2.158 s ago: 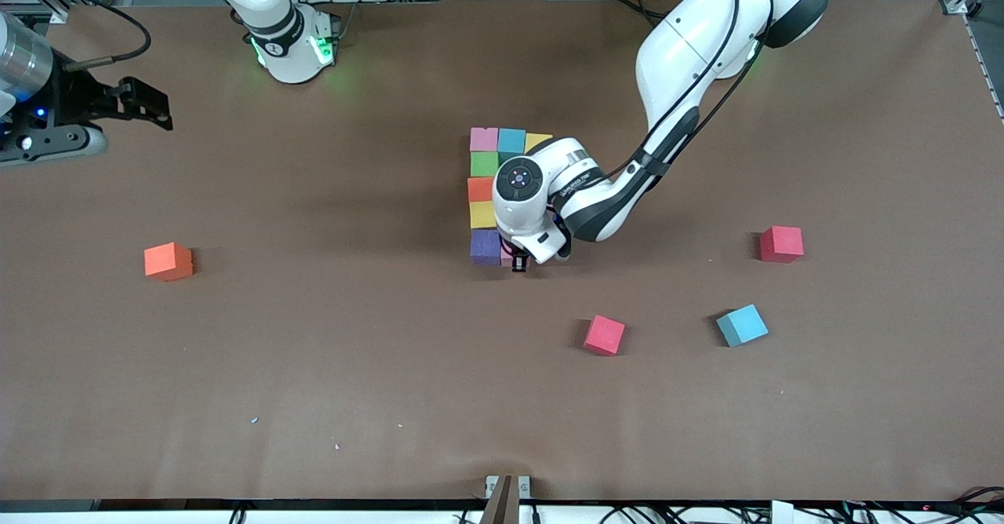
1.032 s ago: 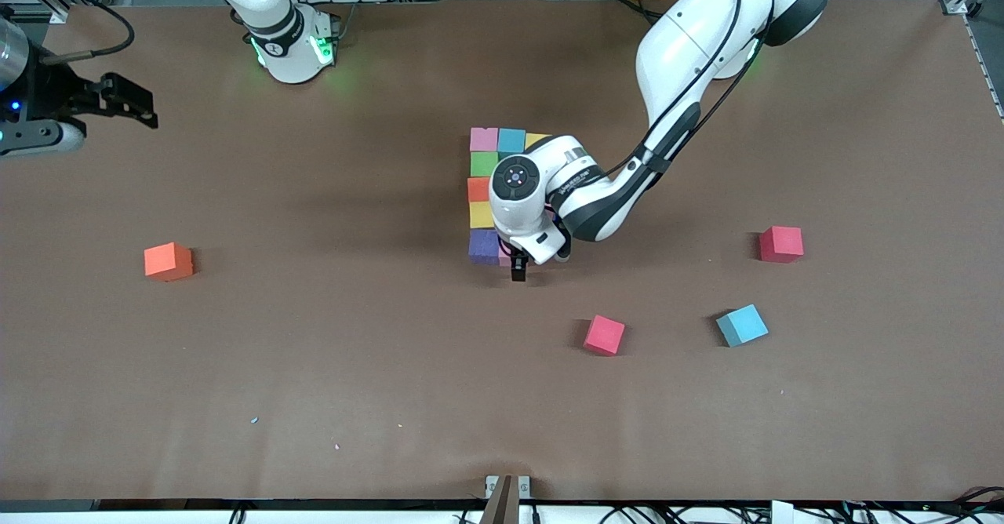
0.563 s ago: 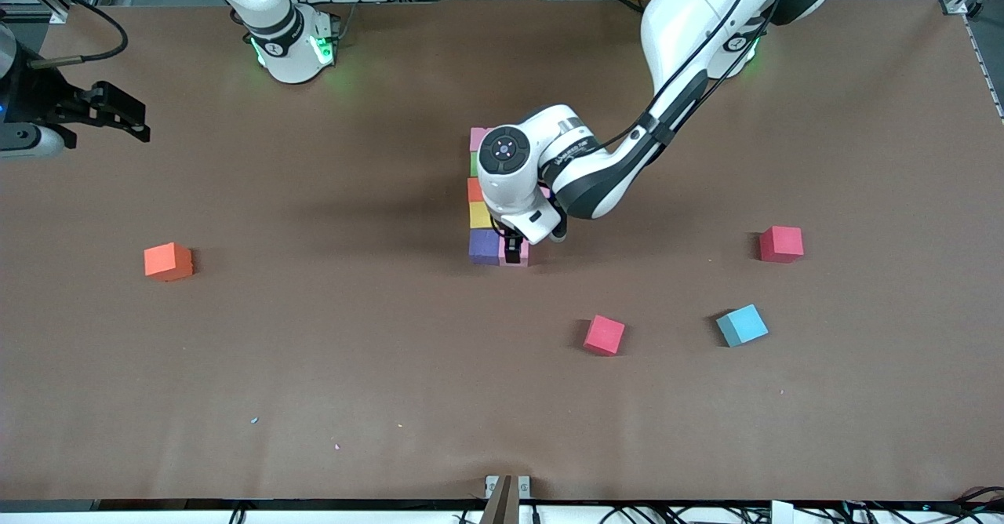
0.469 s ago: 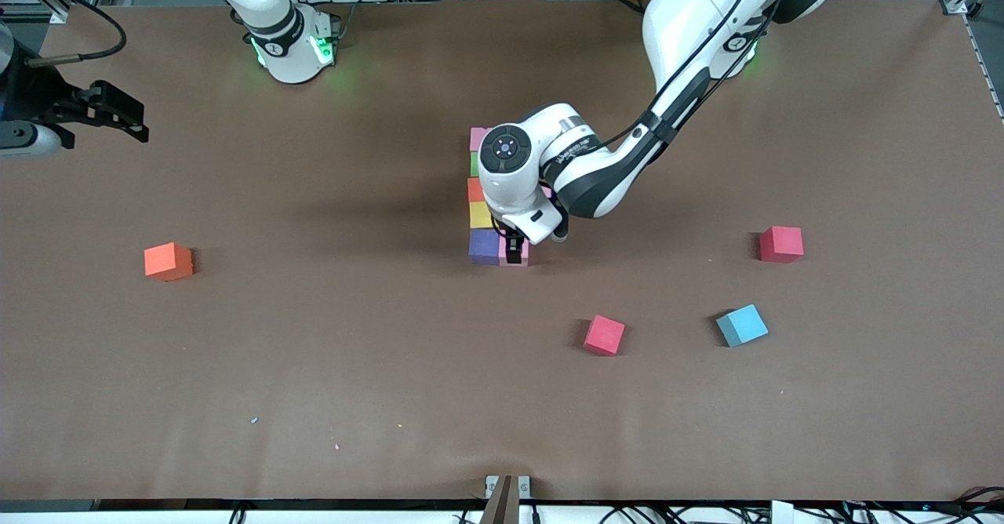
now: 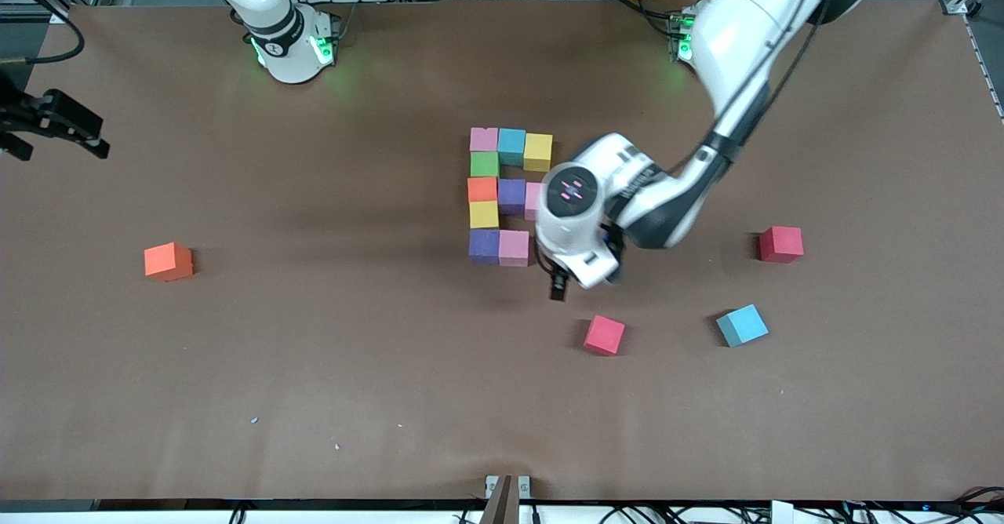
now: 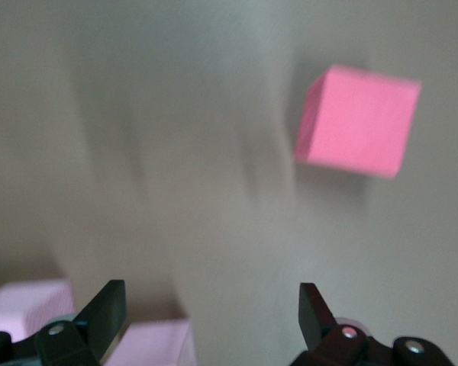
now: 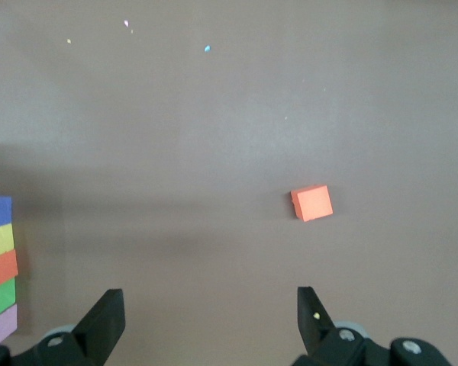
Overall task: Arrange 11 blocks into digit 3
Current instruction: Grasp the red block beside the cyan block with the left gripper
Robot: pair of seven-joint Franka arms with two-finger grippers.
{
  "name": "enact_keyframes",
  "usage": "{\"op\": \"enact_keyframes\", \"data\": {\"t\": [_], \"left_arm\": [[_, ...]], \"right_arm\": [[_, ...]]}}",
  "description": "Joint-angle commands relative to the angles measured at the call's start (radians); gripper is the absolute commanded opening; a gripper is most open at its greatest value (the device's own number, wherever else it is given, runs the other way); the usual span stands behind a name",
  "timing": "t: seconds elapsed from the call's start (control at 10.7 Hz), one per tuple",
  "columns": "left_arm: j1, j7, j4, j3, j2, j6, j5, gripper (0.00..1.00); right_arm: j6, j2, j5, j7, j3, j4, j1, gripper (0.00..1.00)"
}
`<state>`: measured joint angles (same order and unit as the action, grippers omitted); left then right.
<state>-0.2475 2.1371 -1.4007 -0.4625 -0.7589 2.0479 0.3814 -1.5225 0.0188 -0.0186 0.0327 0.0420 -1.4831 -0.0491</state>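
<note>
Several blocks form a tight cluster mid-table: a pink block (image 5: 484, 139), a teal block (image 5: 511, 143) and a yellow block (image 5: 538, 151) in a row, then a column down to a purple block (image 5: 484, 245) with a pale pink block (image 5: 514, 247) (image 6: 156, 343) beside it. My left gripper (image 5: 558, 285) (image 6: 211, 320) hangs open and empty over bare table between that pale pink block and a loose red-pink block (image 5: 604, 335) (image 6: 357, 122). My right gripper (image 5: 78, 128) (image 7: 210, 320) is open and empty, waiting high over the right arm's end of the table.
Loose blocks lie around: an orange block (image 5: 168, 261) (image 7: 312, 203) toward the right arm's end, a teal-blue block (image 5: 741, 325) and a red block (image 5: 780, 243) toward the left arm's end. The left arm's wrist (image 5: 576, 202) covers part of the cluster's middle row.
My left gripper has lifted off the pale pink block beside the purple one and swung toward the red-pink block. The right gripper has drawn back toward its end of the table.
</note>
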Motion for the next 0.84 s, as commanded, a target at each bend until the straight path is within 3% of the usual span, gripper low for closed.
{"op": "enact_keyframes", "data": {"t": [0.0,0.28,0.47,0.75], "left_arm": [[0.074,-0.171,-0.008,-0.004,0.007,0.021,-0.019,1.00],[0.109,-0.377,-0.008,-0.001,-0.013,0.087,-0.024,1.00],[0.113,-0.364,0.003,0.020,-0.051,0.145,-0.027,1.00],[0.102,-0.309,0.077,0.048,-0.121,0.178,-0.027,1.00]], "right_arm": [[-0.011,0.026,0.011,-0.004,0.012,-0.017,-0.014,1.00],[-0.014,0.023,0.011,-0.008,0.018,-0.011,-0.003,1.00],[-0.083,0.018,0.011,-0.008,0.019,-0.009,0.000,1.00],[-0.082,0.016,0.009,-0.008,0.016,-0.011,-0.003,1.00]]}}
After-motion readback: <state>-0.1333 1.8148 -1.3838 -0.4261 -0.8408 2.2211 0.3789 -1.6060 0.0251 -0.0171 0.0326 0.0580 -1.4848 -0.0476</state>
